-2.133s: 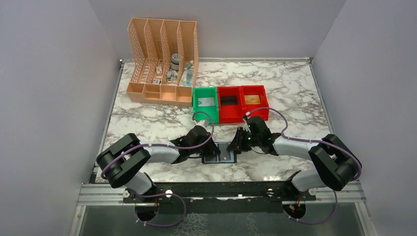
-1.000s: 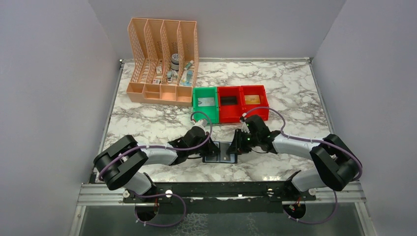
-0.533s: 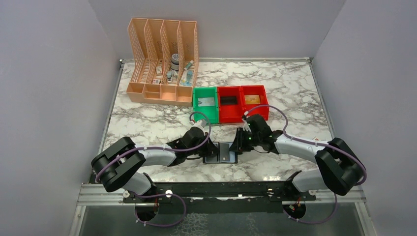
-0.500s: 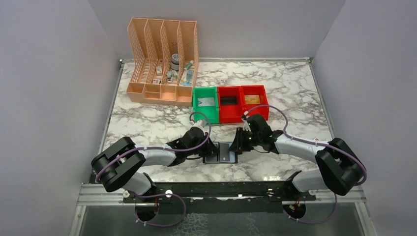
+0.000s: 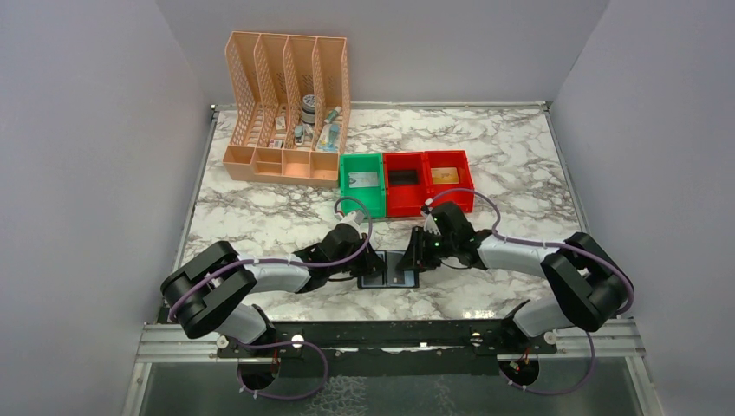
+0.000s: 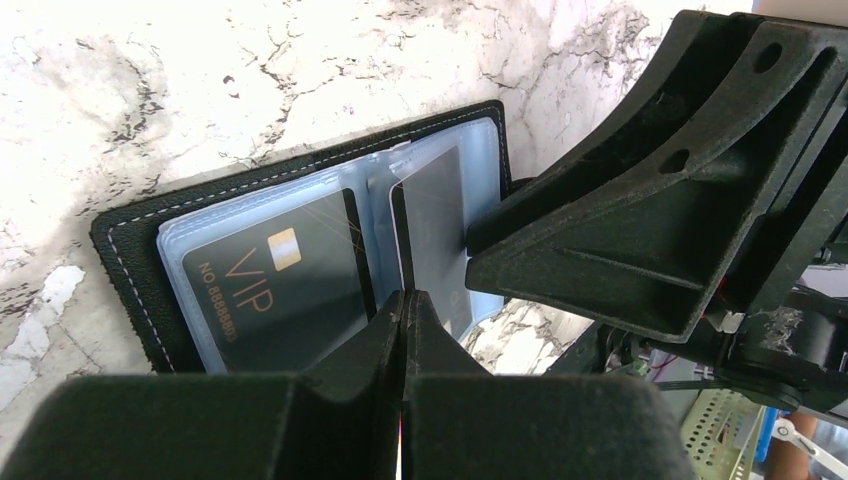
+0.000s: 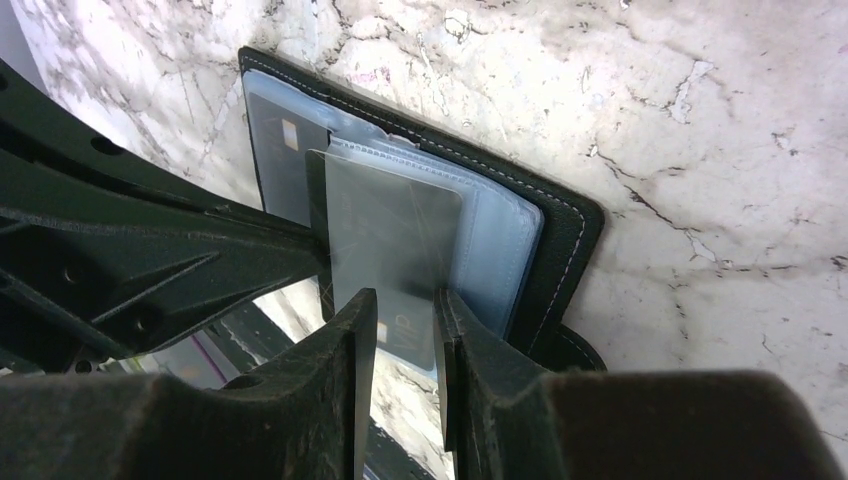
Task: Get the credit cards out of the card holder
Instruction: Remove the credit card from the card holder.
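Black stitched leather with clear, soft plastic sleeves: the card holder [image 7: 565, 225] lay open and flat on the marble table [image 7: 700, 150], in the lower centre of the top view, between the two wrists. Two dark credit cards showed in the left wrist view, a "VIP" card [image 6: 270, 290] at centre left and a second card [image 6: 435, 230] inside a sleeve leaf that stood lifted off the spine at centre. The left gripper [image 6: 403, 310] was fully closed with nothing between its jaws, its tips at the second card's edge by the fold; whether it pressed down could not be told. The right gripper [image 7: 402, 300] had its jaws a little apart, set at the free edge of the lifted sleeve at bottom centre of its view, and clamped on nothing. A tan card [image 5: 445, 175] and a white card [image 5: 364, 179] lay in bins in the upper centre of the top view. The cards were probably light, stiff and slick, while the sleeves looked floppy and likely to cling. The best hold was judged to be a card's edge at the sleeve mouth, pinched across its faces. The light holder would probably slide or lift unless pinned.
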Motion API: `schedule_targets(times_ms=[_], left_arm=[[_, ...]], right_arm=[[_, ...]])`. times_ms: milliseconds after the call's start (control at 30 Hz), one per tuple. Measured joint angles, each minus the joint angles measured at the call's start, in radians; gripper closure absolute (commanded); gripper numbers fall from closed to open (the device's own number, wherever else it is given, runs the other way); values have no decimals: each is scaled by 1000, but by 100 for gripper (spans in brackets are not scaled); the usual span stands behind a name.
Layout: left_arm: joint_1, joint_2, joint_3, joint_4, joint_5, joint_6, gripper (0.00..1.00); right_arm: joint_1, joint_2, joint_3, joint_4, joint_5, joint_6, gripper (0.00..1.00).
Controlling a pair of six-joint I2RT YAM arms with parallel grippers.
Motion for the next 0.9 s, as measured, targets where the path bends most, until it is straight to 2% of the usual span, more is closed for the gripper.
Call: schedule_targets(times_ms=[67,300,433,633,900], left_arm=[[0,0,0,0,0,2,100],[2,21,2,6,4,0,84],[4,32,2,7,6,-10,82],[4,49,2,25,11,-26,98],[14,11,-29,48,10,-45,100]], right_arm=[[0,0,0,3,11,5,71],[1,-3,0,2,35,10,71],[1,-3,0,2,35,10,71],[1,-3,0,2,35,9,71],[2,-5,3,0,56,9,71]])
